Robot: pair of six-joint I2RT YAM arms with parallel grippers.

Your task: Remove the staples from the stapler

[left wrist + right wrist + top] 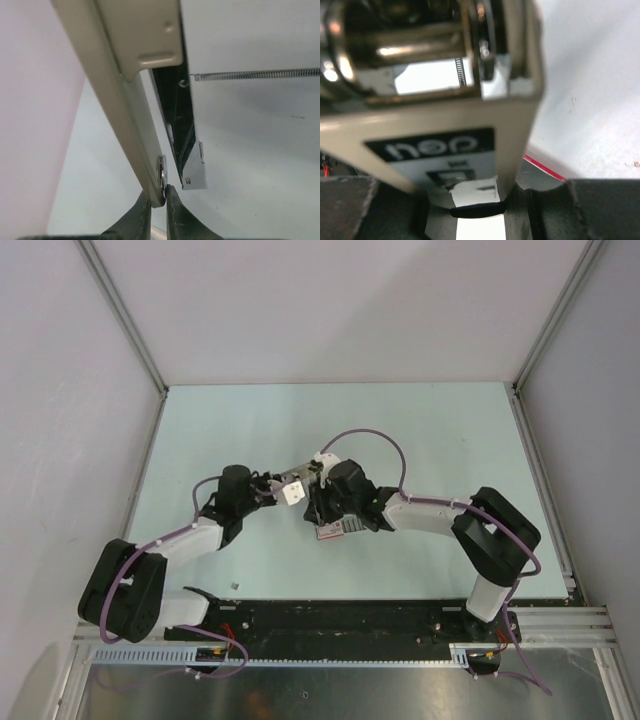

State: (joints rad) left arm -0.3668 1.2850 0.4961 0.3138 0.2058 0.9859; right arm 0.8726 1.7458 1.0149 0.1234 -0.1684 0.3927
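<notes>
The stapler [300, 483] hangs hinged open above the table's middle, between both grippers. My left gripper [160, 196] is shut on the tip of its pale beige top [125, 95]. Beside that top sits the metal channel [195, 167] with its black inside, and a thin spring [255, 74] stretches off to the right. My right gripper [475, 210] is shut on the stapler's body [435, 150], whose labelled face is turned to the camera. In the top view the right gripper [322, 502] is just right of the left gripper [278, 492]. The staples are hidden from view.
A flat red-and-white box [335, 530] lies on the table just under the right gripper, and its red edge [545, 169] shows in the right wrist view. A tiny grey bit [233, 585] lies near the left arm's base, too small to identify. Walls enclose the table on three sides.
</notes>
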